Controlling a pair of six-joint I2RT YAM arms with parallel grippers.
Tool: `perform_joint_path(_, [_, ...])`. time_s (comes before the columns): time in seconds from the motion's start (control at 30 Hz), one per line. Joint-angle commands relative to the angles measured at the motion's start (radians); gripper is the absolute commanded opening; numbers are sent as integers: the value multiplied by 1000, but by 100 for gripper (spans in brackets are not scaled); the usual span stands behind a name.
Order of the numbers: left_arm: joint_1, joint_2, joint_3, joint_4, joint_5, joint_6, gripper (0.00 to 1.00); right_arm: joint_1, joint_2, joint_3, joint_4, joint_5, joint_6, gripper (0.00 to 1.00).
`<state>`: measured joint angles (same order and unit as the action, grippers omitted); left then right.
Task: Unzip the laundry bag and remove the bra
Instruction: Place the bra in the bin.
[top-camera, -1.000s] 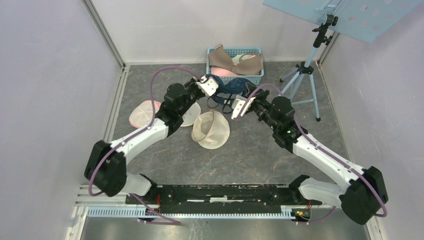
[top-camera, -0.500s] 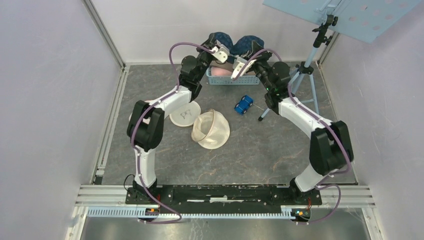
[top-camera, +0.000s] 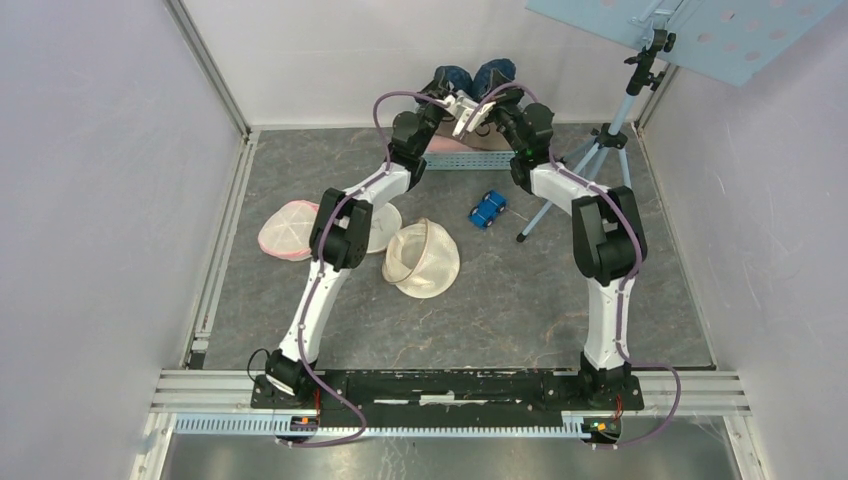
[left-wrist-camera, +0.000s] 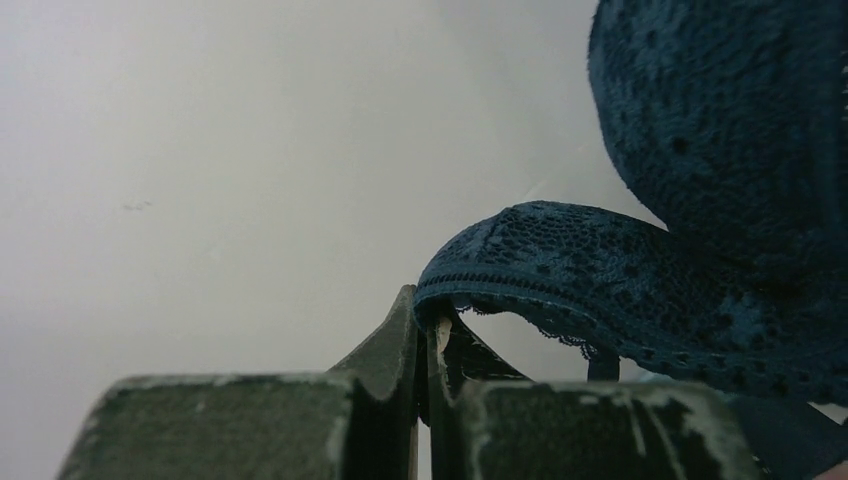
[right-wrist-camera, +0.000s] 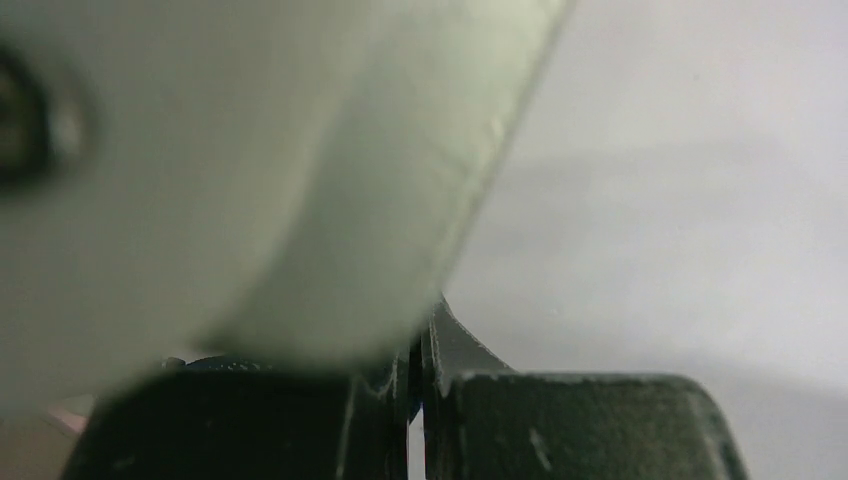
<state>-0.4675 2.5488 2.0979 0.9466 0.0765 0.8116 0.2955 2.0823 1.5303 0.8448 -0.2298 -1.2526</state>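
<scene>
A dark teal lace bra (top-camera: 447, 76) hangs high at the back of the cell, held up between my two grippers. My left gripper (top-camera: 459, 103) is shut on its lace band (left-wrist-camera: 560, 270), with one cup (left-wrist-camera: 730, 110) hanging to the right of the jaws (left-wrist-camera: 428, 320). My right gripper (top-camera: 485, 106) is shut at the bra's other side; in its wrist view the jaws (right-wrist-camera: 418, 350) are pressed together and a blurred pale shape hides the cloth. The beige mesh laundry bag (top-camera: 422, 258) lies open on the table, apart from both grippers.
A blue basket (top-camera: 445, 160) of garments stands under the raised bra at the back wall. A blue toy car (top-camera: 488, 208) and a tripod (top-camera: 600, 150) stand right of centre. A pink-white mesh bag (top-camera: 288, 230) and a white disc (top-camera: 380, 228) lie left.
Both arms have stretched toward the back wall and carried the bra from in front of the basket to over it. The two grippers have come closer together.
</scene>
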Motion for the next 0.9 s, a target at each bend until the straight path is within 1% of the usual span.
perform_joint_path(0.0, [4,84,149,-32,6,-32,2,-18,93,134,44,-33,-47,0])
perform_joint_path(0.07, [4,102,143,-33,26,-25,2,-26,134,170,16,-44,-66,0])
perform_joint_path(0.2, [7,89,65,-17,37,-19,2,-35,194,197,-8,-63,-93,0])
perform_joint_path(0.3, [11,58,-21,-20,58,-24,2,-42,211,178,-31,-84,-99,0])
perform_joint_path(0.4, [14,28,-85,-47,79,-15,5,-49,210,130,-31,-108,-119,0])
perform_joint_path(0.47, [16,15,-113,-64,92,-15,11,-49,208,111,-43,-119,-125,0])
perform_joint_path(0.57, [18,1,-135,-84,108,-6,25,-53,201,102,-90,-126,-121,0])
perform_joint_path(0.67, [25,-13,-147,-102,112,-10,31,-58,177,64,-125,-149,-135,0])
perform_joint_path(0.7, [28,-22,-155,-106,113,-16,33,-60,164,42,-136,-154,-141,1])
perform_joint_path(0.73, [30,-32,-165,-112,115,-20,35,-61,150,23,-148,-161,-148,5])
perform_joint_path(0.87, [35,-79,-226,-109,145,-16,42,-62,120,3,-217,-176,-159,26])
